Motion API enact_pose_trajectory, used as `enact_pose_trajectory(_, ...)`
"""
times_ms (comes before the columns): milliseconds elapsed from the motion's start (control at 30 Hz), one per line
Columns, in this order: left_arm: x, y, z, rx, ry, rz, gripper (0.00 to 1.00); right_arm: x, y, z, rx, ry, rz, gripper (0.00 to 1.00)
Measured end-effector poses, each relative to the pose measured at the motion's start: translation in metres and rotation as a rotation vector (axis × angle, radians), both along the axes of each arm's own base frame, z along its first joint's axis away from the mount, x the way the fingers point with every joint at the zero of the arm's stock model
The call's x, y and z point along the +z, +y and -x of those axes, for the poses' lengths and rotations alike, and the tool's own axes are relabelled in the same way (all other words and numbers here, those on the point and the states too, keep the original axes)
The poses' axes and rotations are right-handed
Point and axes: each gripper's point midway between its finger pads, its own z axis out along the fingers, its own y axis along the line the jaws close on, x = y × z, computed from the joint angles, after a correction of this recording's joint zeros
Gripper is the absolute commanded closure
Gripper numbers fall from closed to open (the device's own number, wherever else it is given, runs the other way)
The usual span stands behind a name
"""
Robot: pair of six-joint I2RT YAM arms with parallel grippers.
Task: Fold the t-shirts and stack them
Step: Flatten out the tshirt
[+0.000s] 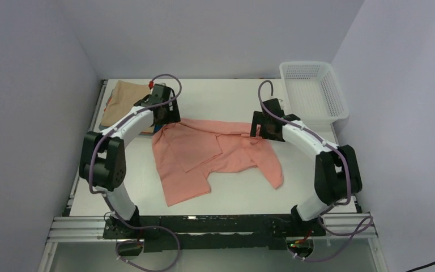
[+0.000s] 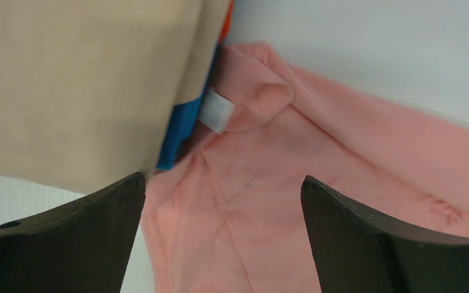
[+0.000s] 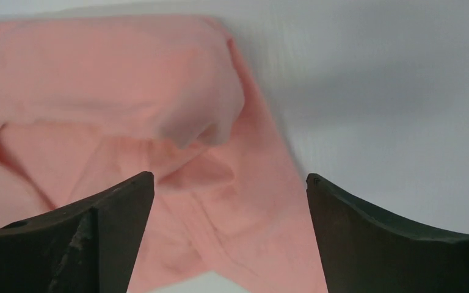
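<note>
A salmon-pink t-shirt [image 1: 209,156] lies crumpled and partly folded in the middle of the table. A tan t-shirt [image 1: 126,102] lies folded on a stack at the back left, with a blue edge [image 2: 177,131] and a reddish edge [image 2: 225,21] under it. My left gripper [image 1: 164,120] is open over the pink shirt's back left corner [image 2: 250,183], next to the stack. My right gripper [image 1: 259,131] is open over the pink shirt's right part [image 3: 232,207]. Neither holds anything.
A white mesh basket [image 1: 312,90] stands at the back right. White walls close in the table on the left, back and right. Bare table [image 1: 243,192] lies in front of the pink shirt.
</note>
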Motion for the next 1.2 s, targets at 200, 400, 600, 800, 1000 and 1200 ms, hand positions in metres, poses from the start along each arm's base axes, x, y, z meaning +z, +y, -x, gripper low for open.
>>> enact_pose_trajectory(200, -0.007, -0.017, 0.014, -0.062, 0.058, 0.081, 0.01, -0.011, -0.011, -0.011, -0.061, 0.016, 0.059, 0.0)
enact_pose_trajectory(400, 0.024, -0.034, 0.067, -0.118, -0.031, 0.21, 0.01, 0.012, -0.006, 0.008, -0.052, -0.073, -0.042, 0.0)
enact_pose_trajectory(600, -0.037, -0.094, 0.159, -0.339, 0.118, 0.295, 0.01, -0.012, 0.014, 0.058, 0.061, -0.013, -0.182, 0.0)
enact_pose_trajectory(800, -0.09, -0.101, 0.206, -0.37, 0.274, 0.33, 0.0, -0.053, 0.029, 0.103, 0.12, 0.104, -0.264, 0.0)
enact_pose_trajectory(1000, -0.097, -0.115, 0.169, -0.343, 0.24, 0.327, 0.01, -0.07, 0.035, 0.089, 0.091, 0.118, -0.281, 0.0)
enact_pose_trajectory(1200, -0.095, -0.126, 0.101, -0.295, 0.186, 0.38, 0.0, -0.068, 0.043, 0.048, 0.045, 0.054, -0.282, 0.0)
